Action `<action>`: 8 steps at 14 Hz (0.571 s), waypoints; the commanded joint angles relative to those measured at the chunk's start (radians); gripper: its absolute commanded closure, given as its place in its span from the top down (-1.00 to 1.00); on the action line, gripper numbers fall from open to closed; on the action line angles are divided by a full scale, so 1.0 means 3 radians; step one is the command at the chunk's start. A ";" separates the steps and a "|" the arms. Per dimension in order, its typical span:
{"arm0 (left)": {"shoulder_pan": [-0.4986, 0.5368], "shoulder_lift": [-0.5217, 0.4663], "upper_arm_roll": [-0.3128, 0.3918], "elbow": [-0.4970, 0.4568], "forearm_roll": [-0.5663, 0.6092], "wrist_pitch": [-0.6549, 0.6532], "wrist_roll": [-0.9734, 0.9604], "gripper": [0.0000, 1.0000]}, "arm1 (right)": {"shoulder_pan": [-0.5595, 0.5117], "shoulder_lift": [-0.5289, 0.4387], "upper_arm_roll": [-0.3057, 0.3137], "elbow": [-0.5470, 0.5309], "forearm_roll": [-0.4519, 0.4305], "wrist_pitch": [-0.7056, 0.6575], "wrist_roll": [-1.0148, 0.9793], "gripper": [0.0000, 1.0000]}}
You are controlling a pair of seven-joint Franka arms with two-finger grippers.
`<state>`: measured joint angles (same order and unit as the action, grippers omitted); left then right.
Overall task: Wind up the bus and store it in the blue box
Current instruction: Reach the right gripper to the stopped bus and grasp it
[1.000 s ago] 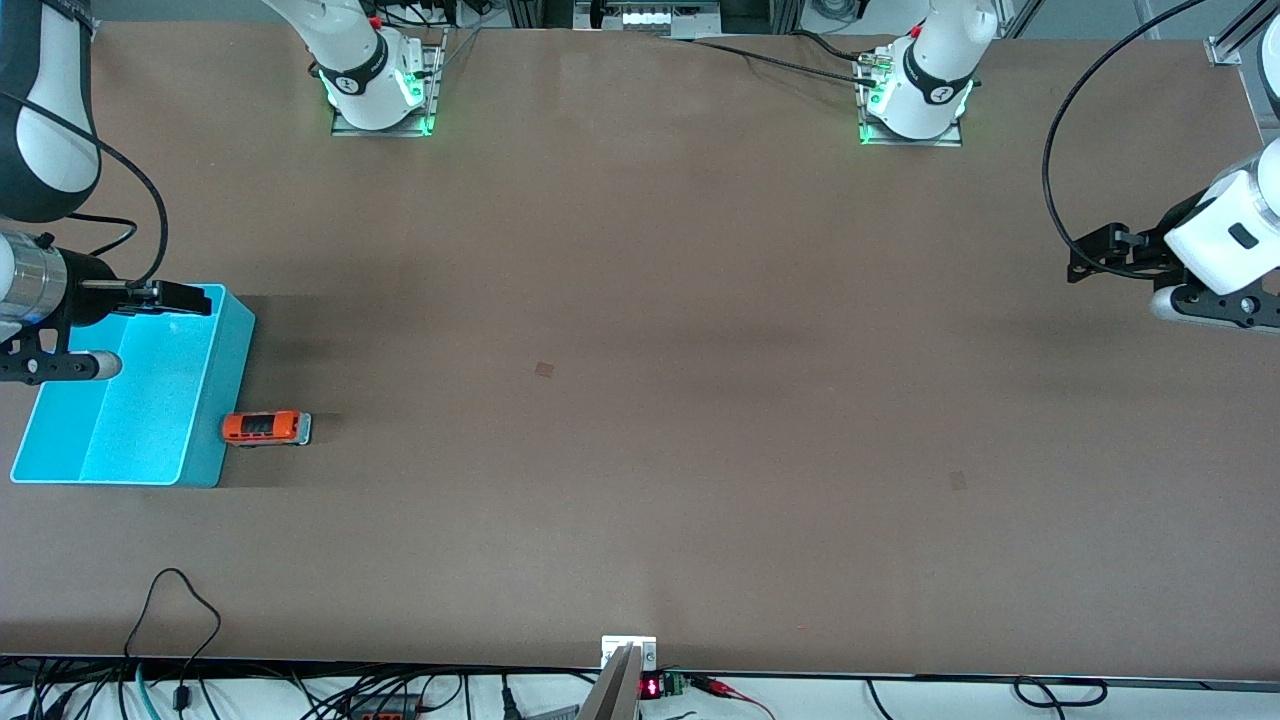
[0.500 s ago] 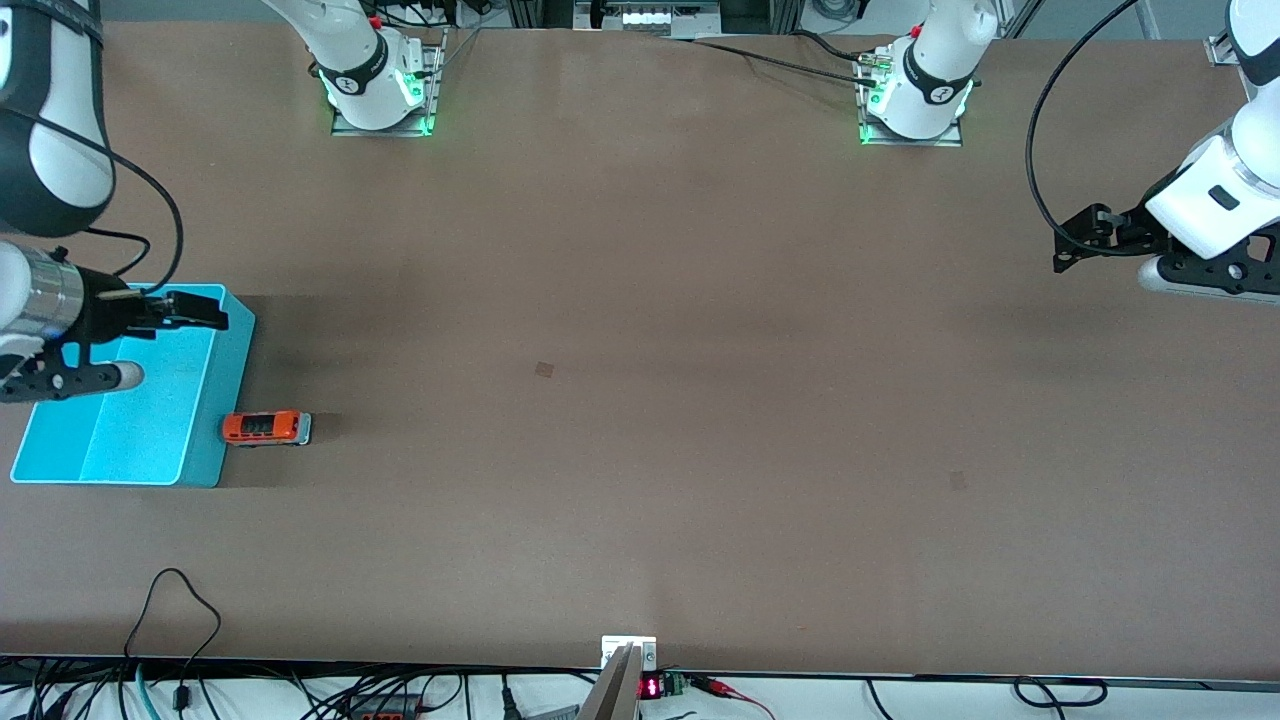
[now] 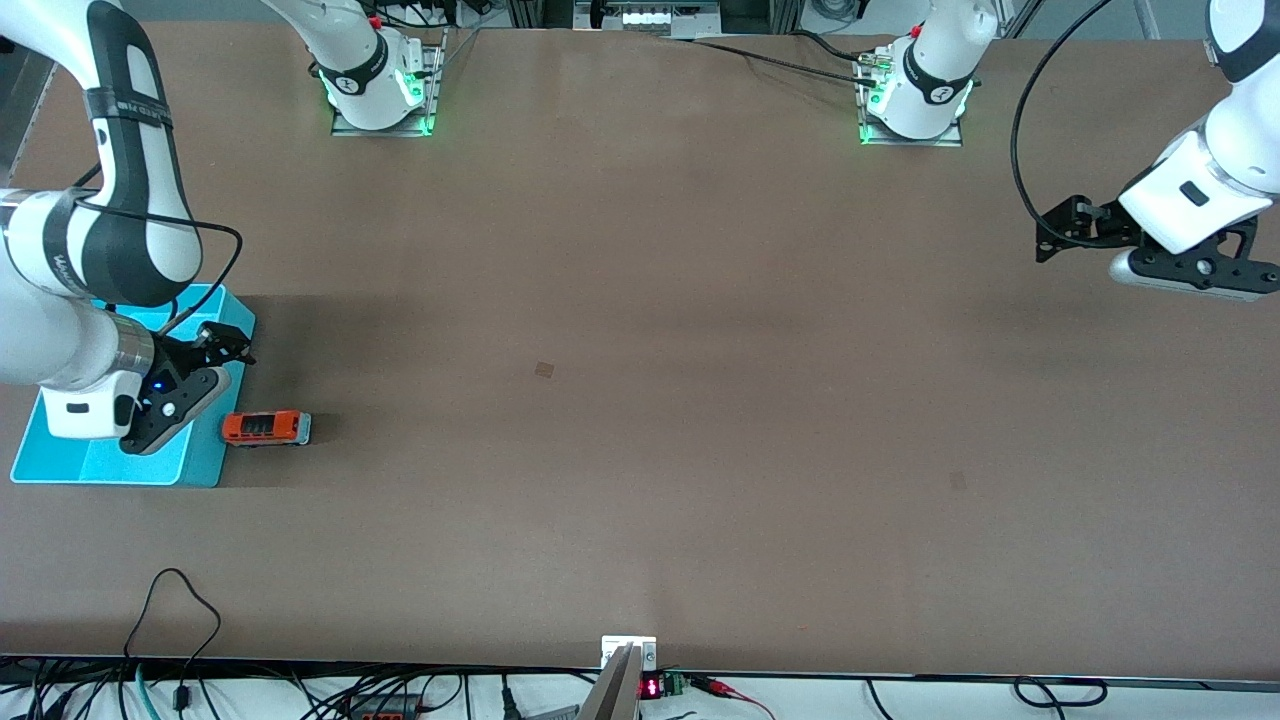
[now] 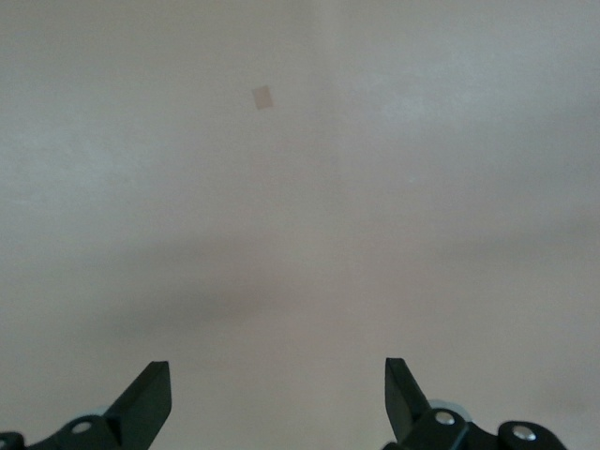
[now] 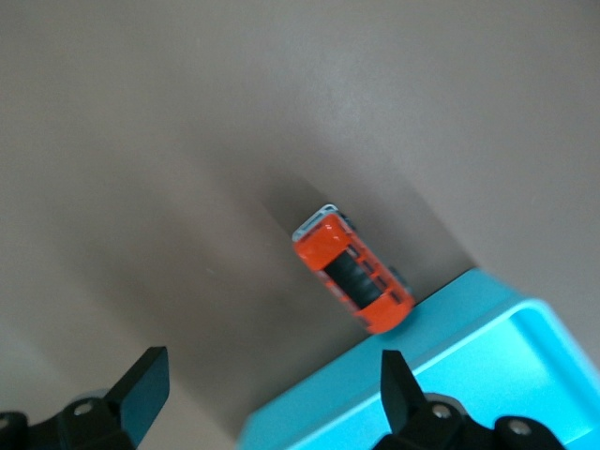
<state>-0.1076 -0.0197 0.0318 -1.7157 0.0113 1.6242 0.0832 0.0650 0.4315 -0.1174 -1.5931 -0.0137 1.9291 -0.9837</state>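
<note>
The bus [image 3: 266,428] stands on the surface, tail against the box [image 3: 205,462] wall, long axis along the surface's length, white front toward the left arm's end. The right wrist and front views show its dark roof panels. Right gripper [image 3: 228,345] hangs over the box edge, fingers wide. Left gripper [image 3: 1062,230] waits over bare surface, fingers wide.

A wide brown surface [image 3: 640,300] carries everything. Toward the right arm's end of it stands the blue box [image 3: 205,470], a light cyan bin with tall thin walls. The bus [image 3: 265,428], small and orange-red with dark roof panels, sits on its wheels just beside the box's wall, its pale front end pointing away from the box. A small darker square patch [image 3: 544,369] marks the middle of the surface.
</note>
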 commanded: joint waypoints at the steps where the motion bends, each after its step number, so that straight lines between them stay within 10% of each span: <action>1: -0.0004 -0.0042 -0.0029 0.0058 -0.0038 -0.0081 -0.0027 1.00 | -0.0098 0.0136 0.0135 -0.0043 -0.0164 0.0313 -0.0687 1.00; 8: -0.0015 -0.0016 -0.0162 0.0140 -0.0033 -0.0142 -0.0052 1.00 | -0.0206 0.0361 0.0228 -0.0396 -0.0276 0.1070 -0.1312 1.00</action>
<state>-0.1138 -0.0226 -0.0136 -1.6904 0.0113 1.6070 0.0785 0.0364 0.5447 -0.0744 -1.6850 -0.0840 2.2128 -1.3207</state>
